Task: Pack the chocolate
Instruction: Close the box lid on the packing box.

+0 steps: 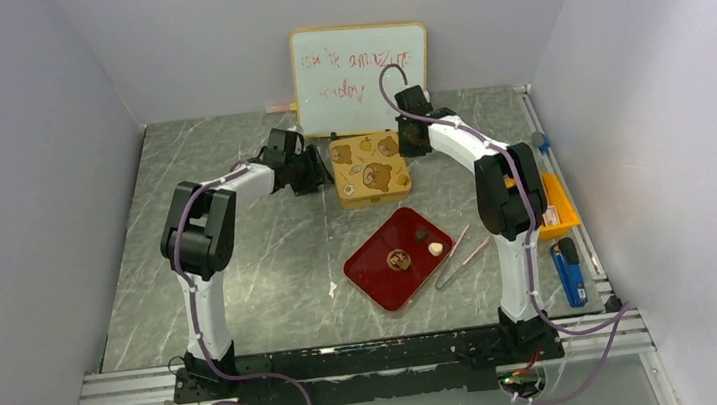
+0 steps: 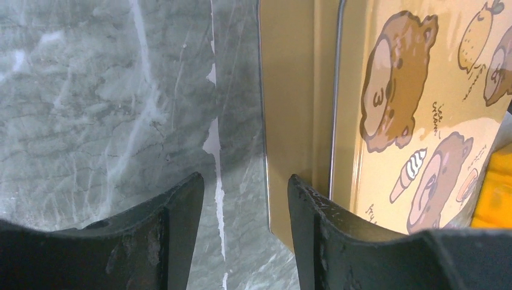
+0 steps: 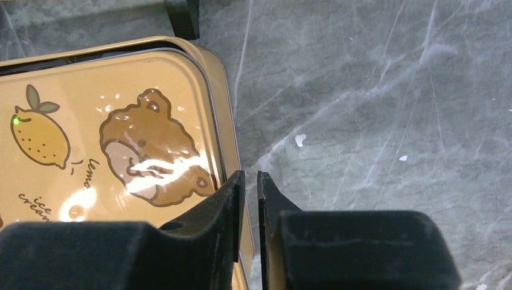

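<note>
Chocolate (image 1: 435, 248) lies on the red tray (image 1: 372, 273) at 6 o'clock of the closed tin (image 1: 370, 168); left hand (image 2: 244, 181), open and empty, is beside its 9 o'clock wall, right hand (image 3: 247, 175) near-closed at 3 o'clock, grip unconfirmed: brace low, raise the lid (image 3: 121, 133) level.
</note>
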Motion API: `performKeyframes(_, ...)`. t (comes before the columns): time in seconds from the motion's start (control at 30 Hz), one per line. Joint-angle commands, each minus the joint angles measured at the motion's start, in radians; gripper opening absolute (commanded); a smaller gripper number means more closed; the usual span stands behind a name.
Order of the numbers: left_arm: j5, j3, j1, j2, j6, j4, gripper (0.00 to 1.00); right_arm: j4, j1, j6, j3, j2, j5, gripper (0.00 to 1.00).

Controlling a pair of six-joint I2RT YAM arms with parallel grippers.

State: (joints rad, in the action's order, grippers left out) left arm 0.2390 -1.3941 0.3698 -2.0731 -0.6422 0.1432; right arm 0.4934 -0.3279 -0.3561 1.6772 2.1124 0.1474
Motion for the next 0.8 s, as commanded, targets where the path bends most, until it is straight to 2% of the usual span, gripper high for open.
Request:
performKeyframes(0.0,0.008,-0.041,0.009,-0.008,0.006,-0.009,0.59,0.011,-0.024,0.002,0.056,0.018,-0.030,0.18)
performKeyframes(0.77,-0.002,-0.115,0.009,-0.039,0.022,0.016,0.59,0.015,-0.088,-0.006,0.022,-0.002,-0.014,0.19)
